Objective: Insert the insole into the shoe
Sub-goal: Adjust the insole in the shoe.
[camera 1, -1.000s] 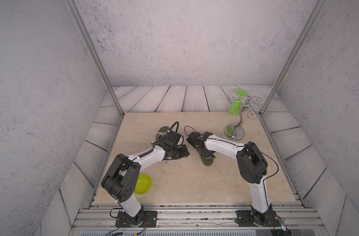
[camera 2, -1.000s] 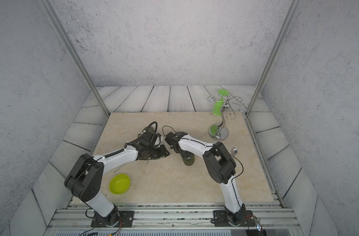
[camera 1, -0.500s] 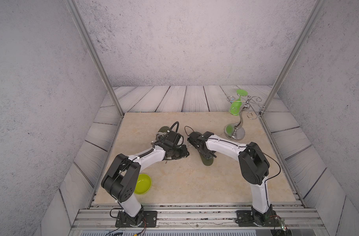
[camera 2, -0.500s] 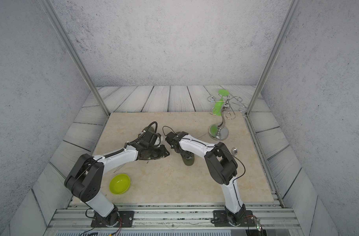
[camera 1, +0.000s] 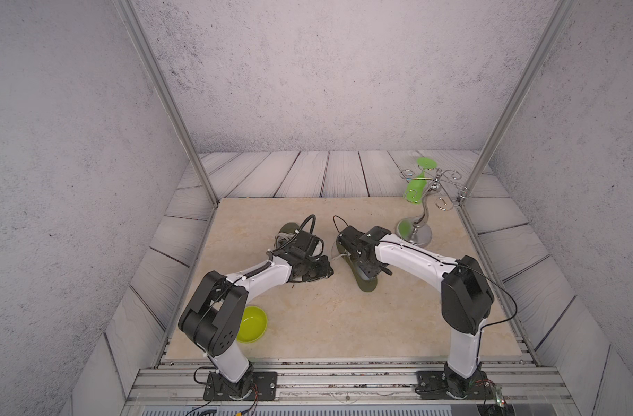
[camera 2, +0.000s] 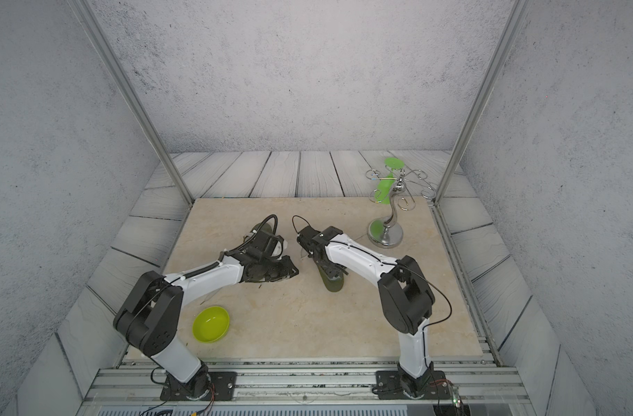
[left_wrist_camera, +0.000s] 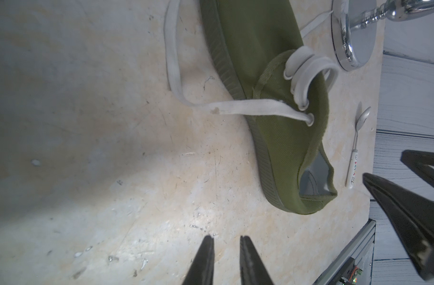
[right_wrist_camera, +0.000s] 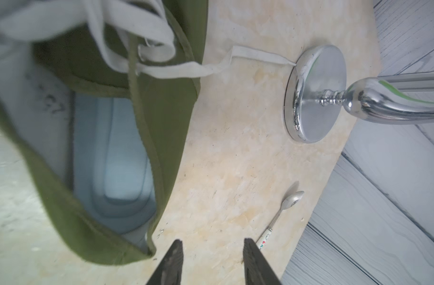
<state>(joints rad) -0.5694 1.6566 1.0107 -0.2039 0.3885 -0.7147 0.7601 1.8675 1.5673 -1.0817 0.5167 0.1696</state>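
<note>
In both top views the olive shoe (camera 1: 366,285) lies directly under the right claw (camera 1: 374,270), with its heel poking out past the fingers. The left claw (camera 1: 322,271) sits low, near the shoe's other flank. A lime bowl (camera 1: 252,324) lies well behind the left claw, and a chrome stand (camera 1: 416,232) rises beyond the right one. In the left wrist view the left claw's tips stand a narrow gap apart, holding nothing, with only bare table (left_wrist_camera: 100,148) between them. Ahead of them the shoe rests on its ribbed rubber sole, and a flat white lace (left_wrist_camera: 248,108) trails loose across the stone. A pale grey-blue insole (left_wrist_camera: 314,172) shows through the heel opening. In the right wrist view the right claw's jaws are well apart and empty, over the table just beside the heel. The insole lies down inside the shoe, moulded with raised ridges around a smooth heel pad. A small spoon (right_wrist_camera: 285,204) lies ahead of the fingers, on the side away from the shoe. The insole looks like light, bendy foam that would buckle if pushed from far back, so its heel edge is the place to pinch or press. The canvas upper is soft and likely to cave in, so the collar at the heel is the better hold for keeping the mouth open. The heel end seems seated, but the tongue and laces hide the toe end.
</note>
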